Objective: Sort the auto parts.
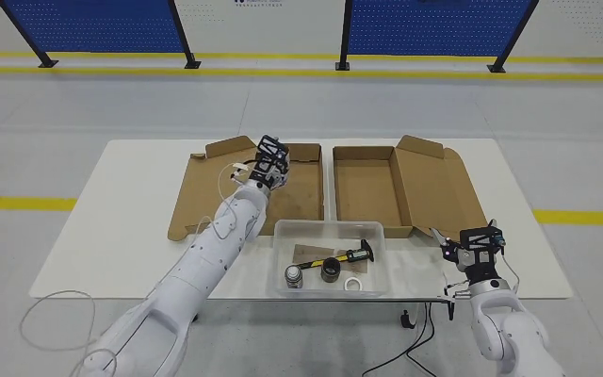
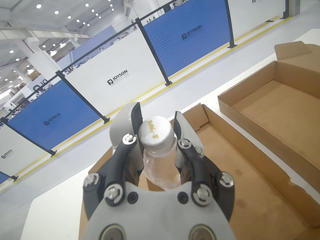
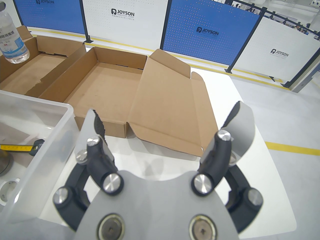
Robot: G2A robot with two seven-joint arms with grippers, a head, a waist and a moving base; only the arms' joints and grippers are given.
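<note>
My left gripper (image 1: 268,160) (image 2: 157,116) is shut on a clear plastic bottle (image 2: 160,156) with a white cap, gripping it at the neck. It hangs upright over the left cardboard box (image 1: 303,200) (image 2: 237,176); the bottle (image 3: 12,43) also appears far off in the right wrist view. My right gripper (image 1: 468,247) (image 3: 166,113) stands open and holds nothing, high over the table by its front right edge, beside the flap of the right cardboard box (image 1: 363,193) (image 3: 105,88). The clear bin (image 1: 330,224) (image 3: 37,131) holds a measuring tool (image 1: 349,255), a metal cylinder (image 1: 295,275), a black ring (image 1: 331,270) and a white ring (image 1: 354,284).
Both boxes lie open side by side at the back of the white table (image 1: 132,217), flaps spread outward. The bin sits in front of them at the table's front edge. Blue and white partition panels (image 1: 94,24) stand on the floor behind.
</note>
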